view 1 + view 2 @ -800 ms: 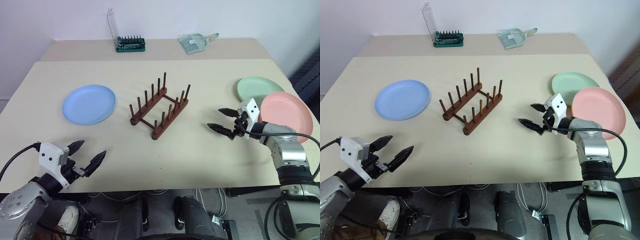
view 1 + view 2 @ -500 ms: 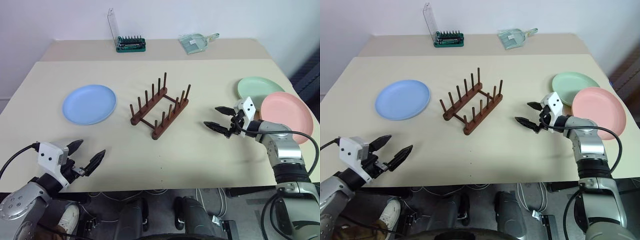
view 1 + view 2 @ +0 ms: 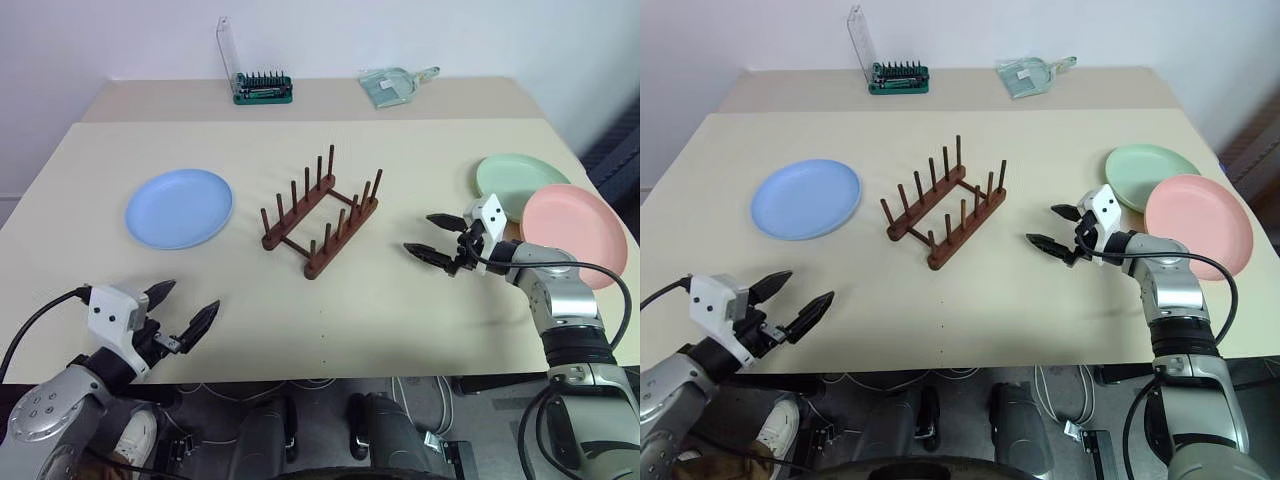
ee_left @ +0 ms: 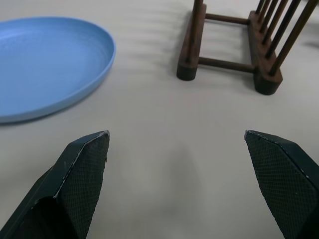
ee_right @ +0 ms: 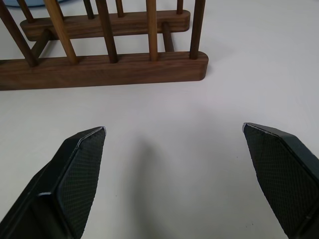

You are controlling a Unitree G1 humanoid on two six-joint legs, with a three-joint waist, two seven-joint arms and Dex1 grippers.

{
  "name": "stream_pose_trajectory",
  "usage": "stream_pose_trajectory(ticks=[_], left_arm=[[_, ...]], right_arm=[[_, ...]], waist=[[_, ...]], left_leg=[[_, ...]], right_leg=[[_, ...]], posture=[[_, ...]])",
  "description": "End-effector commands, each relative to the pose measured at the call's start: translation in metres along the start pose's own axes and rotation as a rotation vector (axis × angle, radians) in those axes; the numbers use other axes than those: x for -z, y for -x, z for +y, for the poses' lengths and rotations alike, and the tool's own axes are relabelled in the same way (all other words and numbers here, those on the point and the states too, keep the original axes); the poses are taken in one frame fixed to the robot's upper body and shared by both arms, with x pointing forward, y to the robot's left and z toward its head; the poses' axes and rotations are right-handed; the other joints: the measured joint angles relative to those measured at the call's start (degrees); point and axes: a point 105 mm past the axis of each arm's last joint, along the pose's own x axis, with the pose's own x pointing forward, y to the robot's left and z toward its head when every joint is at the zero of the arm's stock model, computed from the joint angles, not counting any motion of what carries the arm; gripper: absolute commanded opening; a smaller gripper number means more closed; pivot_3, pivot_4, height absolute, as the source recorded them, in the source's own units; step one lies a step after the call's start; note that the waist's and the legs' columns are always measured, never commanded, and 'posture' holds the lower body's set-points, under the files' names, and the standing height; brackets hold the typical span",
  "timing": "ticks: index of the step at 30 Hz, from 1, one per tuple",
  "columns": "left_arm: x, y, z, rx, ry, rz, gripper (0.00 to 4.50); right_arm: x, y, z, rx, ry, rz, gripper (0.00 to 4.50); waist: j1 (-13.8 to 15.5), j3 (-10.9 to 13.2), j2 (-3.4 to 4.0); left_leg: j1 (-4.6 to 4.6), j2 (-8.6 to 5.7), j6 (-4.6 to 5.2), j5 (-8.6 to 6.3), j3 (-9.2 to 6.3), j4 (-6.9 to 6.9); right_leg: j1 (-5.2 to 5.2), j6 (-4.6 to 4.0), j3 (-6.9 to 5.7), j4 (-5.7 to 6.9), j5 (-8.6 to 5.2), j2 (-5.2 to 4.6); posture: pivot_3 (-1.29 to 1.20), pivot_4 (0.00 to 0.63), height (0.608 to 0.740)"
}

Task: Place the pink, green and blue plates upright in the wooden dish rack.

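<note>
Presently three plates lie flat on the table (image 3: 400, 300), none in the rack: one blue plate (image 3: 179, 207) toward the left, one green plate (image 3: 520, 178) and one pink plate (image 3: 574, 221) toward the right, the pink one overlapping the green one's near edge. One wooden dish rack (image 3: 320, 215) stands empty at the centre, two rails with upright pegs. Two grippers are present: the left gripper (image 3: 181, 312) hovers at the near left edge, jaws spread, holding nothing; the right gripper (image 3: 432, 236) sits between rack and pink plate, jaws spread, empty. At the far edge rest one green bit holder (image 3: 262, 88) and one small dustpan (image 3: 392, 84).
</note>
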Motion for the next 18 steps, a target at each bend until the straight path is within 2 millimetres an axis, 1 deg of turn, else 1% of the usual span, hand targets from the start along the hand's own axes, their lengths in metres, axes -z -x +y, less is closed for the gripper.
stream_pose_trajectory(ticks=[1, 4, 6, 9, 11, 13, 15, 18], left_arm=[[-0.007, -0.006, -0.017, 0.069, 0.003, -0.026, 4.45], [-0.001, -0.014, -0.031, 0.157, -0.02, 0.018, 4.45], [0.003, -0.021, -0.036, 0.192, -0.048, 0.046, 4.45], [-0.001, -0.038, -0.044, 0.22, -0.07, 0.027, 4.45], [-0.003, -0.051, -0.052, 0.241, -0.094, 0.009, 4.45], [-0.001, -0.064, -0.047, 0.196, -0.113, 0.014, 4.45], [0.007, -0.08, -0.045, 0.16, -0.107, 0.038, 4.45], [0.015, -0.094, -0.053, 0.178, -0.064, 0.052, 4.45]], right_arm=[[-0.015, 0.004, 0.006, -0.03, 0.008, -0.034, 4.5], [-0.016, 0.011, 0.012, -0.03, 0.015, -0.032, 4.5], [-0.015, 0.012, 0.014, -0.017, 0.015, -0.034, 4.5], [-0.012, 0.013, 0.022, -0.013, 0.007, -0.041, 4.5], [-0.011, 0.011, 0.029, -0.023, 0.0, -0.052, 4.5], [-0.012, 0.006, 0.037, -0.032, -0.007, -0.066, 4.5], [-0.012, 0.001, 0.046, -0.045, -0.018, -0.083, 4.5], [-0.014, -0.001, 0.059, -0.066, -0.03, -0.1, 4.5]], waist=[[0.1, 0.0, 0.0], [0.2, 0.0, 0.0], [0.2, 0.0, 0.0], [0.2, 0.0, 0.0], [0.2, 0.0, 0.0], [0.1, 0.0, 0.01], [0.0, 0.0, 0.01], [0.1, 0.0, 0.0]], left_leg=[[0.0, 0.0, 0.0, 0.0, 0.0, 0.0], [0.0, 0.0, 0.01, 0.0, -0.01, 0.0], [0.0, 0.0, -0.01, -0.01, 0.0, 0.0], [0.02, -0.01, -0.09, -0.05, -0.01, 0.02], [0.02, -0.01, -0.08, -0.05, -0.01, 0.02], [0.02, -0.01, 0.01, 0.01, 0.0, 0.02], [0.03, 0.0, 0.04, 0.03, 0.0, 0.02], [0.06, 0.02, 0.06, 0.04, 0.0, 0.04]], right_leg=[[0.0, 0.0, 0.0, 0.0, 0.0, 0.0], [0.0, 0.0, 0.0, 0.0, 0.0, 0.0], [0.02, 0.0, -0.01, 0.0, 0.0, 0.0], [0.04, 0.0, -0.01, 0.0, 0.0, 0.0], [0.05, 0.01, -0.01, 0.03, 0.0, 0.0], [0.07, 0.02, -0.01, 0.05, 0.01, 0.02], [0.07, 0.03, 0.0, 0.07, 0.02, 0.08], [0.06, 0.04, 0.0, 0.17, 0.01, 0.2]], posture=[[0.0, 0.15, 0.74], [0.0, 0.15, 0.74], [0.0, 0.15, 0.74], [0.0, 0.15, 0.74], [0.0, 0.15, 0.74], [0.0, 0.15, 0.74], [0.0, 0.15, 0.74], [0.0, 0.15, 0.74]])
